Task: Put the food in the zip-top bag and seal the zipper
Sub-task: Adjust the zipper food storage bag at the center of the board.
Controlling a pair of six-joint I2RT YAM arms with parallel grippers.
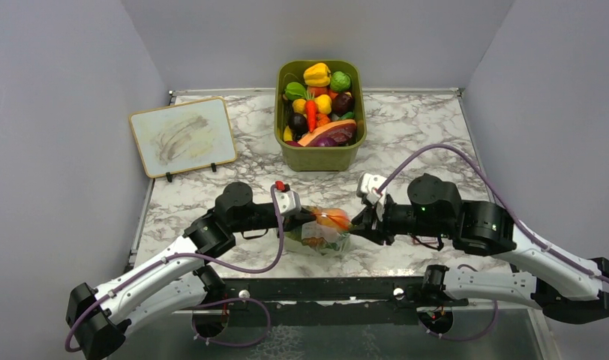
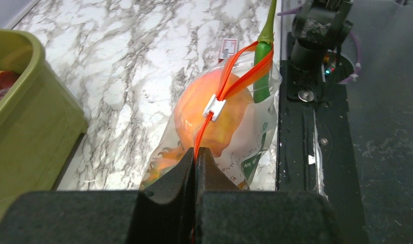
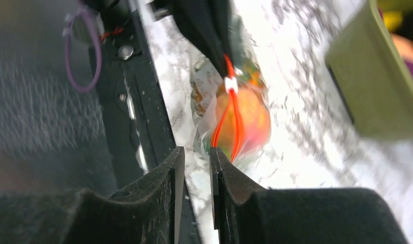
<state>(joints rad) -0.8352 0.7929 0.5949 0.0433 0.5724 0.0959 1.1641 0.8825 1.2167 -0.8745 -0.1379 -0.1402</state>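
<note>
— Looking down from above, where did we find the zip-top bag (image 1: 328,232)?

— We found it at the middle of the table's (image 1: 414,127) near edge, between the two arms and well apart from the olive-green bin (image 1: 320,156) at the far edge.

— And what did we make of the left gripper (image 2: 196,152)?

— Its jaws were pressed together on the zipper (image 2: 235,76), which ran up from them to a white slider (image 2: 214,105). Through the clear plastic we saw the round orange-peach fruit (image 2: 194,107) lying inside the bag.

— What about the right gripper (image 3: 194,157)?

— We saw its jaws a narrow gap apart with nothing between them, just beside the bag's other end. Past the slider on that side the orange-red strip split into two lines, so we judged the mouth not fully closed.
</note>
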